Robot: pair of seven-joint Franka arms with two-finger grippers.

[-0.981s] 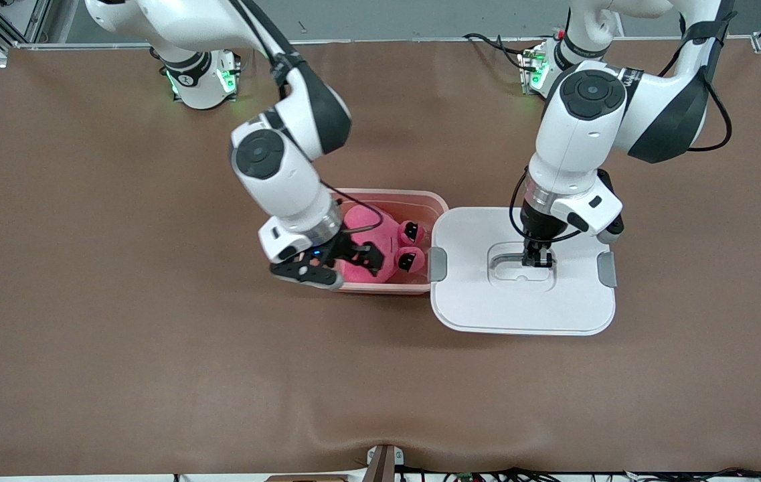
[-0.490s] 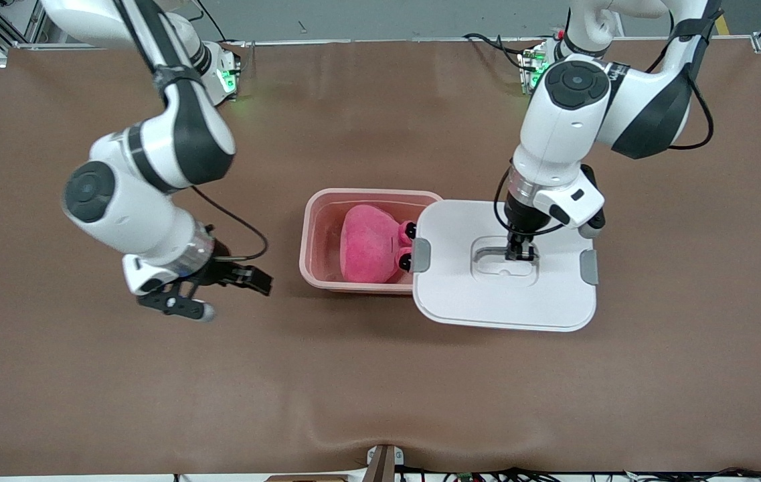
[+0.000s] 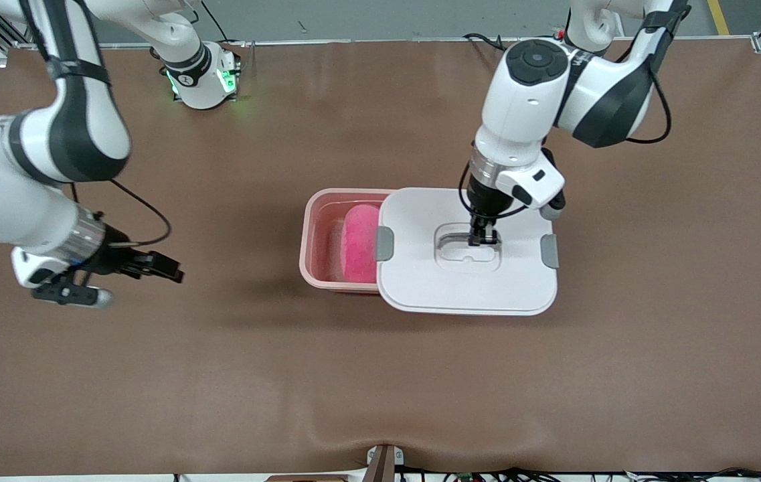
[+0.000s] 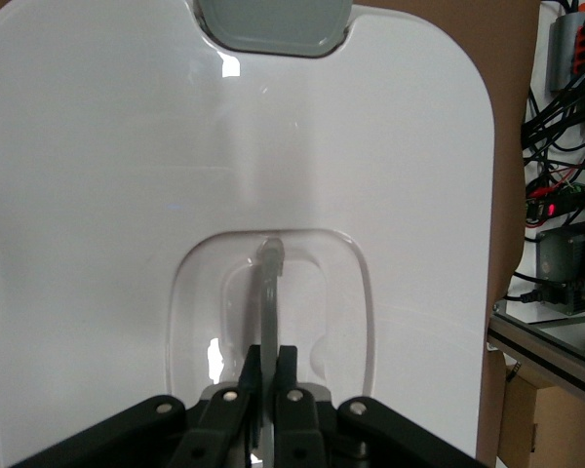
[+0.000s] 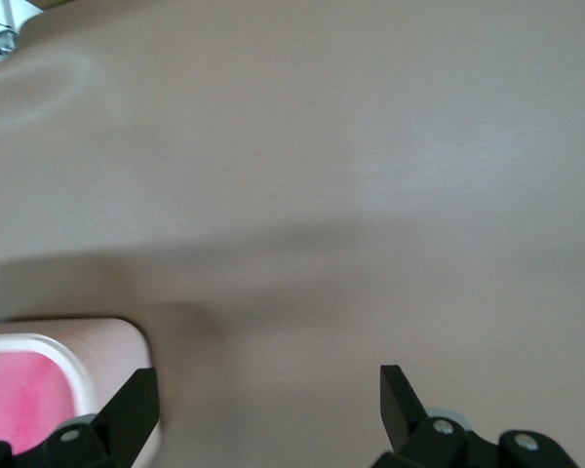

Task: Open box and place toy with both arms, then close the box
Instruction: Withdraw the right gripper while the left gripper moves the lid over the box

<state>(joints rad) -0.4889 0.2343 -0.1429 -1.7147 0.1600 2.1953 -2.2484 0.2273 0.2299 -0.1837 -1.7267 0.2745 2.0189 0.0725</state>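
Since a second ago, one white lid (image 3: 467,281) has slid over about half of the single pink box (image 3: 316,241), carried by the left end effector (image 3: 482,239), pinched tight on its clear handle (image 4: 271,292). One pink toy (image 3: 359,242) lies in the box, partly under the lid's edge. Meanwhile the right end effector (image 3: 164,271) has withdrawn toward its arm's end of the worktop (image 3: 219,375), fingers spread wide, empty.

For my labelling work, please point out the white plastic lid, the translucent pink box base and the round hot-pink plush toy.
White plastic lid (image 3: 420,281): front view, its flat top.
Translucent pink box base (image 3: 304,244): front view, its uncovered rim.
Round hot-pink plush toy (image 3: 359,242): front view, its visible body.
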